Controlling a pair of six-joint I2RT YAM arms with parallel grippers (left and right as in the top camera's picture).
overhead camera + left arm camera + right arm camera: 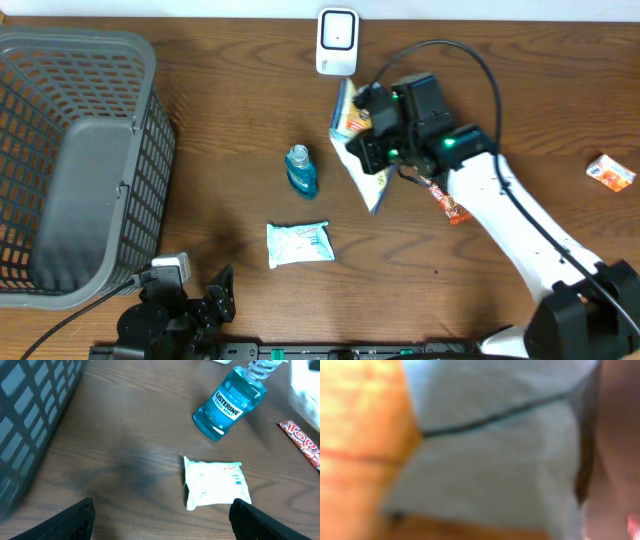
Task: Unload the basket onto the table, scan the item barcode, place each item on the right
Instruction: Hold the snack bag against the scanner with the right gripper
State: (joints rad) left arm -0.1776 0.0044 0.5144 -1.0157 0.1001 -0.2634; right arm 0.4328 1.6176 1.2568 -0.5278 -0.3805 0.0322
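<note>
Just beside white scanner (337, 42), right end effector (374, 138) clamped tight on snack bag (367, 182); left end effector (161, 522) spread wide, holding nothing.

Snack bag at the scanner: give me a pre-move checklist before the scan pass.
1. Grip: right gripper has its jaws shut on the snack bag. ok.
2. Position: in the overhead view the bag's top edge sits close to the scanner. ok.
3. Barcode facing the scanner: right wrist view is a blur and no barcode shows. cannot tell.
4. Gap between bag and scanner: nothing in it; mouthwash bottle and wipes pack lie off to the side. ok.
5. Left gripper: jaws open, empty, at the near table edge, far from the bag. ok.
</note>
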